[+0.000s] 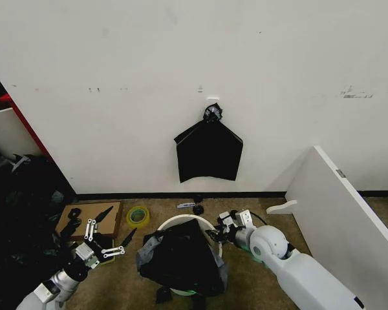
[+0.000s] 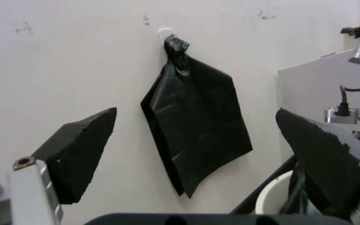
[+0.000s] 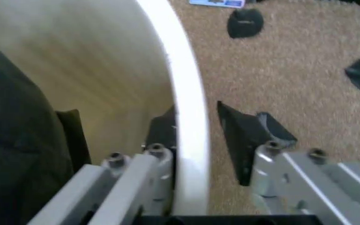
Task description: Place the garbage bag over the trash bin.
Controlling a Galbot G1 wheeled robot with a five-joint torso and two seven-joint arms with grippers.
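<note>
The trash bin (image 1: 178,222) stands on the carpet low in the head view, a cream-white round bucket. The garbage bag (image 1: 181,258) lies crumpled black over its opening and front, and spills down the near side. My right gripper (image 1: 214,236) is at the bin's right rim. In the right wrist view that gripper (image 3: 196,110) stands open astride the bin's rim (image 3: 189,89), one finger inside, one outside, with the garbage bag (image 3: 17,140) dark within. My left gripper (image 1: 116,226) hangs open left of the bin. The left wrist view has that gripper (image 2: 196,114) spread wide, holding nothing.
A flat black bundle of bags (image 1: 209,152) hangs from a wall hook behind the bin. A white board (image 1: 343,213) leans at the right. A cardboard sheet (image 1: 84,213), a tape roll (image 1: 138,215) and dark clutter lie at the left. Small black bits (image 3: 245,22) dot the carpet.
</note>
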